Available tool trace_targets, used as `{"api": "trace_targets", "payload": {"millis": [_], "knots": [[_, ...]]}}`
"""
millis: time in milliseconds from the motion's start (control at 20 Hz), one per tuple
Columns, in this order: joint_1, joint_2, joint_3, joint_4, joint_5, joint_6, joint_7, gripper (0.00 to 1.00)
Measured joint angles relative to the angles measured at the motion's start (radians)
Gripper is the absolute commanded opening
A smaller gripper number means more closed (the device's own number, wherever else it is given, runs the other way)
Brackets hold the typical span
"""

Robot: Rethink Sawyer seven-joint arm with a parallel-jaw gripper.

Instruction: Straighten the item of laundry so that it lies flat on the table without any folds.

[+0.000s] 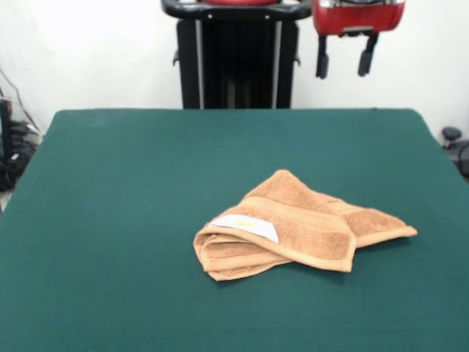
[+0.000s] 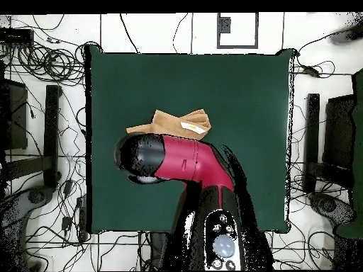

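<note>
Nearest the front camera, the towel (image 1: 293, 227) lies bunched and doubled over on the table (image 1: 110, 220), white label (image 1: 245, 226) up. Soft, light terry should drag easily; its outlying right corner looks the best hold. High above, the gripper (image 1: 344, 59) hangs with jaws apart.

Even, bright indoor light over the bench (image 1: 110, 220).
A soft, narrow shadow hugs the towel (image 1: 300, 227) on its near side; no glare on the felt, and the front view is slightly soft.
</note>
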Motion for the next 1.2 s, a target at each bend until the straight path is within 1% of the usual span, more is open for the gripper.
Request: {"api": "trace_targets", "payload": {"millis": [100, 300, 350, 500, 750, 950, 1050, 1200], "knots": [[0.0, 0.001, -0.008, -0.017, -0.001, 0.028, 0.0, 1.0], [0.0, 0.013, -0.019, -0.05, -0.002, 0.039, 0.0, 1.0], [0.0, 0.031, -0.021, -0.075, -0.003, 0.038, 0.0, 1.0], [-0.001, 0.057, -0.021, -0.105, -0.003, 0.038, 0.001, 1.0], [-0.002, 0.128, -0.022, -0.177, -0.004, 0.037, 0.001, 1.0], [-0.002, 0.203, -0.023, -0.242, -0.005, 0.017, 0.001, 1.0], [-0.002, 0.257, -0.025, -0.284, -0.004, -0.005, 0.001, 1.0], [-0.002, 0.293, -0.027, -0.309, -0.005, -0.029, 0.001, 1.0]]}}
